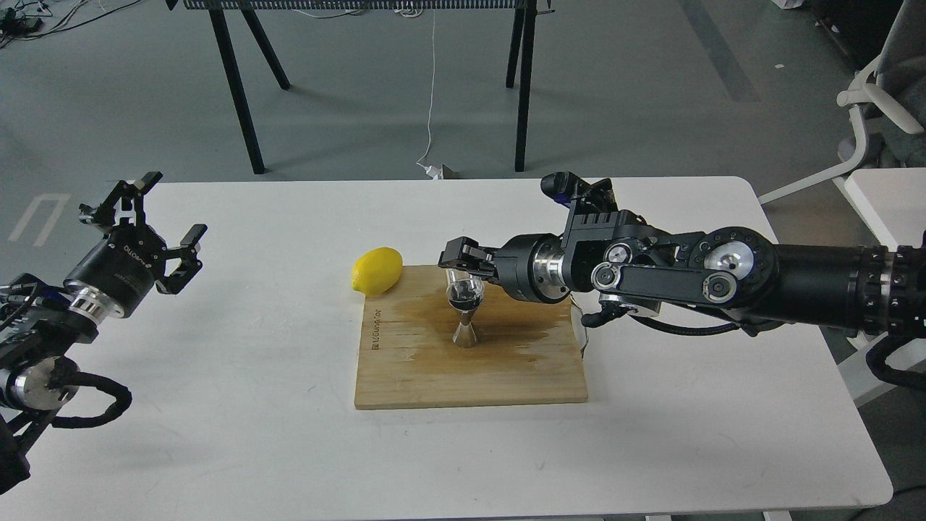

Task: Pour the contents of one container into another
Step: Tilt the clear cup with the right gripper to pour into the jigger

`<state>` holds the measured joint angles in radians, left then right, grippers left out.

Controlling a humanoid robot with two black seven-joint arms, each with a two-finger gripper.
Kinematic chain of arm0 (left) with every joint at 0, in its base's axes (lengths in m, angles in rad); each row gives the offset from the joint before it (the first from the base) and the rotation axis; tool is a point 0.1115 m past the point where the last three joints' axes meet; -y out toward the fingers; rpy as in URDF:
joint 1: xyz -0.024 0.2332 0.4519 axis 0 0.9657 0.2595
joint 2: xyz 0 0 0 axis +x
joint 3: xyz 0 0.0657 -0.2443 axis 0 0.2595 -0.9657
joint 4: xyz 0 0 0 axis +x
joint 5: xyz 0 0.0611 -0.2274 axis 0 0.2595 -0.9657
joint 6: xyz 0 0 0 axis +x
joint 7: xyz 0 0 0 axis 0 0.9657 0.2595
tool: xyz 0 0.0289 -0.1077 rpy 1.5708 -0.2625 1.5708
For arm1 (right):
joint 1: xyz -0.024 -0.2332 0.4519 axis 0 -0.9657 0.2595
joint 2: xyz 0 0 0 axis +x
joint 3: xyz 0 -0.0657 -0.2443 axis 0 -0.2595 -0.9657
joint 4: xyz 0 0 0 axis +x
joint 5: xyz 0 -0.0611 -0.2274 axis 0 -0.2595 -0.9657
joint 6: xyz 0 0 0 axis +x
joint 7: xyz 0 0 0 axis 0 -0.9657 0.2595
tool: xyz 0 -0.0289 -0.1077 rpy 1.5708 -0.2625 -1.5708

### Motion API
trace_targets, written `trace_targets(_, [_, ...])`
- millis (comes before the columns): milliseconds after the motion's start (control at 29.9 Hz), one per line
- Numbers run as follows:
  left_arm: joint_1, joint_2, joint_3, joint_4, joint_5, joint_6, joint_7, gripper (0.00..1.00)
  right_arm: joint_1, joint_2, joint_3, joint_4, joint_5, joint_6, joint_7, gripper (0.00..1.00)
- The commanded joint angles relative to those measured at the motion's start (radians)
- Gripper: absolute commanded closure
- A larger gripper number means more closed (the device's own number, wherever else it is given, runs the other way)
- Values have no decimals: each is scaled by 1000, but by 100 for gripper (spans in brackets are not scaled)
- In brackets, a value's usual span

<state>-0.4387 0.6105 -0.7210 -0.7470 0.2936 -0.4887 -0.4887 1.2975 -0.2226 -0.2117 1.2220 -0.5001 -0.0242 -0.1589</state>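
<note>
My right gripper reaches in from the right over the wooden board, shut on the tiny clear glass cup. It holds the cup just above the steel hourglass jigger. The jigger stands upright near the middle of the board, and dark liquid shows in its top cone. How far the cup is tipped is hard to tell, since the fingers partly cover it. My left gripper hovers open over the table's left side, far from the board, with nothing in it.
A yellow lemon lies at the board's back left corner. A darker wet patch spreads across the board around and to the right of the jigger. The white table ends close behind the board. Black trestle legs stand beyond it.
</note>
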Motion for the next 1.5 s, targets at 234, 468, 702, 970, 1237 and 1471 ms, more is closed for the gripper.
trace_targets(234, [0, 0, 0, 0, -1, 0, 0, 1, -3, 32, 2, -21, -1, -19, 1, 59])
trace_targets(468, [2, 2, 0, 0, -1, 0, 0, 1, 2, 62, 0, -33, -1, -22, 1, 59])
trace_targets(702, [8, 2, -2, 14, -1, 0, 0, 1, 9, 65, -5, -33, -3, -20, 1, 59])
trace_targets(970, [8, 2, 0, 14, -1, 0, 0, 1, 23, 52, -9, -24, -23, -11, 1, 59])
trace_targets(1237, [8, 0, -2, 14, -1, 0, 0, 1, 43, 49, -38, -21, -81, -8, 1, 59])
trace_targets(1471, [8, 2, -2, 14, -1, 0, 0, 1, 54, 52, -45, -19, -90, -8, 4, 59])
